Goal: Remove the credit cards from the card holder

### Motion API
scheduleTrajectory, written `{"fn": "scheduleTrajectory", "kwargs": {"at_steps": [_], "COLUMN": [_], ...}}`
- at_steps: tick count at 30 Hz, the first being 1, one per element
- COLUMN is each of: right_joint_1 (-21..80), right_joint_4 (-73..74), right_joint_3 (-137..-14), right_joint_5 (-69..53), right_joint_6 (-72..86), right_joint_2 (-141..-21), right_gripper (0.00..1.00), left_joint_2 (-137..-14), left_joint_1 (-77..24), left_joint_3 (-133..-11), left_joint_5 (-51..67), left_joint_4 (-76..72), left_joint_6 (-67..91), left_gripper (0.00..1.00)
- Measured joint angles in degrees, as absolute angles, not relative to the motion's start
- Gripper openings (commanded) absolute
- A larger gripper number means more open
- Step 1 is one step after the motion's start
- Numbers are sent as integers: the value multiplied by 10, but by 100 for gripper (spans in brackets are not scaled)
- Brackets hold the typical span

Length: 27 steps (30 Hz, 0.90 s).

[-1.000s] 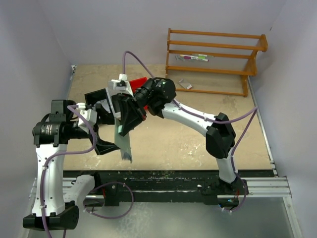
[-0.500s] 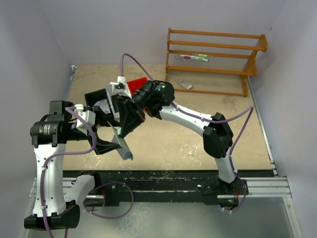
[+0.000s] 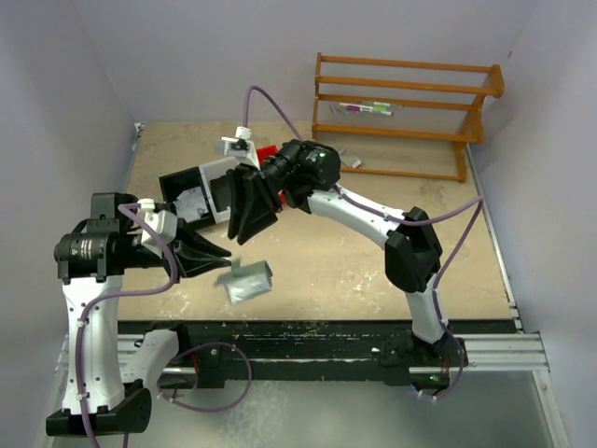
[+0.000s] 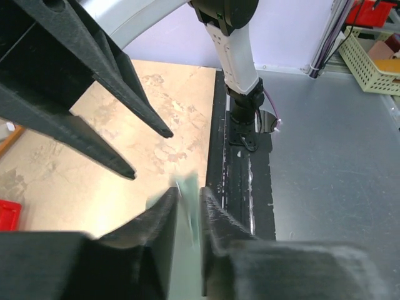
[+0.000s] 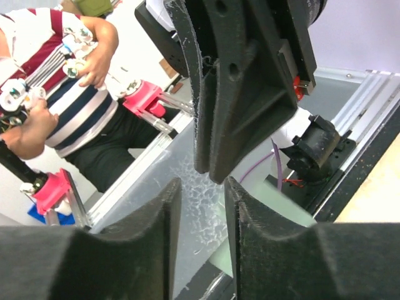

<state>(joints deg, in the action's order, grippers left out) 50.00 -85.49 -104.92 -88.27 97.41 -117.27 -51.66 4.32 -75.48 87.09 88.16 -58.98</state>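
Left gripper [image 4: 188, 195]: clamped on one edge of the card holder [image 3: 244, 281].
Card holder: grey-green, blurred, jutting rightward past the left fingertips.
Right gripper [image 5: 201, 187]: just beyond the holder, apart from it, fingers narrowly parted, empty.

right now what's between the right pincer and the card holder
Nothing: in the top view only a short bare strip of table separates the right pincer from the card holder.

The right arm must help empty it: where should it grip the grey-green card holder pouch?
Probably the free edge of the flat grey-green card holder, toward the robot's right, coming from the far side: the left gripper pinches its left part, and the open right gripper hangs behind it.
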Motion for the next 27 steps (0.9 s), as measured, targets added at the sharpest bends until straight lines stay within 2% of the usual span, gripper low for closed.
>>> {"fn": "scheduleTrajectory", "kwargs": {"at_steps": [1, 2, 6, 7, 8, 9, 10, 11, 12, 13, 14, 16, 18, 20, 24, 27], "right_joint_1": [498, 496, 493, 490, 488, 484, 479, 469, 455, 434, 409, 363, 331, 330, 361, 376], "right_joint_4": [-856, -857, -860, -860, -860, -860, -859, -857, -849, -829, -791, -622, -411, -265, -147, -131], "right_joint_3": [-1049, -1049, -1045, -1040, -1034, -1019, -1004, -982, -948, -894, -845, -773, -764, -770, -750, -693], "right_joint_5": [-881, -881, -878, -875, -873, -865, -859, -850, -836, -818, -802, -737, -612, -503, -387, -333], "right_joint_6": [974, 975, 974, 974, 973, 973, 970, 963, 948, 919, 877, 726, 535, 384, 234, 183], "right_joint_2": [-1173, -1173, -1173, -1172, -1171, -1168, -1164, -1158, -1146, -1123, -1100, -1044, -997, -964, -933, -930], "right_gripper": [41, 41, 38, 50, 59, 69, 77, 90, 99, 100, 100, 100, 100, 100, 100, 100], "left_joint_2": [-517, -517, -527, -530, -532, -532, -530, -525, -515, -503, -488, -467, -463, -487, -579, -653], "left_joint_1": [43, 43, 43, 43, 44, 44, 44, 44, 44, 44, 44, 44, 44, 44, 44, 44], "left_joint_3": [-755, -756, -759, -759, -758, -755, -746, -734, -710, -686, -657, -607, -584, -582, -583, -582], "left_joint_5": [872, 873, 875, 875, 875, 877, 878, 876, 857, 831, 796, 722, 669, 630, 570, 534], "left_joint_4": [883, 883, 884, 884, 884, 882, 877, 863, 828, 783, 728, 638, 588, 550, 530, 533], "left_joint_6": [-590, -590, -586, -585, -585, -593, -606, -606, -585, -550, -514, -470, -445, -425, -414, -411], "left_gripper": [4, 0, 0, 1, 27, 58, 58, 53, 51, 52, 58, 60, 60, 60, 70, 71]}}
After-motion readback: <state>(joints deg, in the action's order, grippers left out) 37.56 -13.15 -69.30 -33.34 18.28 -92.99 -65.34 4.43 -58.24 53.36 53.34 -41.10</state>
